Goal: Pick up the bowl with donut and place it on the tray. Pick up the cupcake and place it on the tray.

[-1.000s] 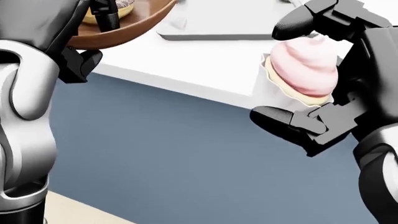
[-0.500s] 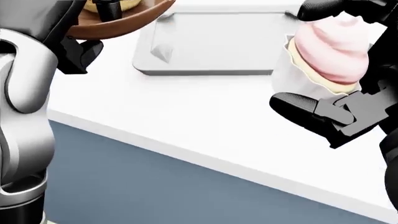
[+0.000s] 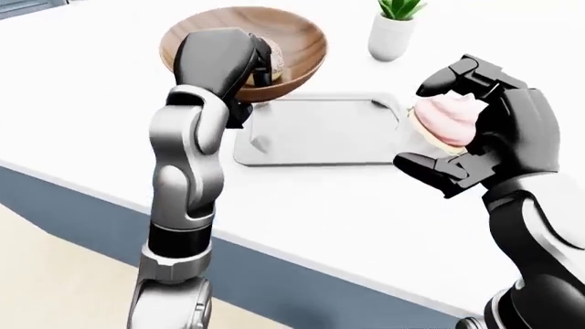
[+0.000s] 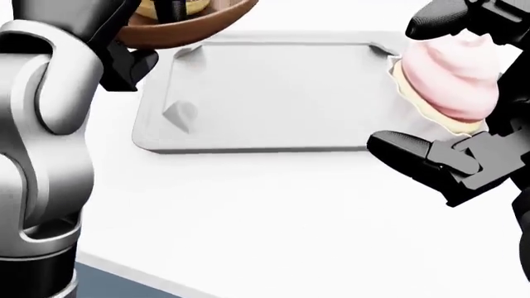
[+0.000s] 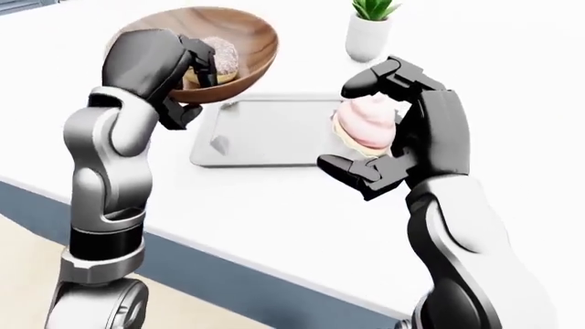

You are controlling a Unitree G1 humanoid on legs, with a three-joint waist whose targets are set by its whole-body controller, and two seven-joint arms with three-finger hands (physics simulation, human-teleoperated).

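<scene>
Here I see two robot hands, each carrying one item above the white table (image 3: 348,205). My left robot hand (image 5: 173,65) is closed on the rim of the single wooden bowl (image 5: 242,51), held tilted in the air at the upper left of the right-eye view, over the tray's top-left corner. One donut (image 5: 219,55) with pale frosting lies inside the bowl, beside the gripping fingers. My right robot hand (image 3: 466,120) grips the one cupcake (image 3: 448,122), pink swirl and pale wrapper, with one black finger above it and another below; it hangs tipped sideways just beside the tray's right edge in the left-eye view. One grey rectangular tray (image 4: 273,93) rests flat on the table between the two hands, with nothing lying in it. One small potted plant (image 3: 393,31), green leaves in a white pot, stands on the table above the tray, well apart from both hands. Counts: bowl one, donut one, cupcake one, tray one, plant one.
</scene>
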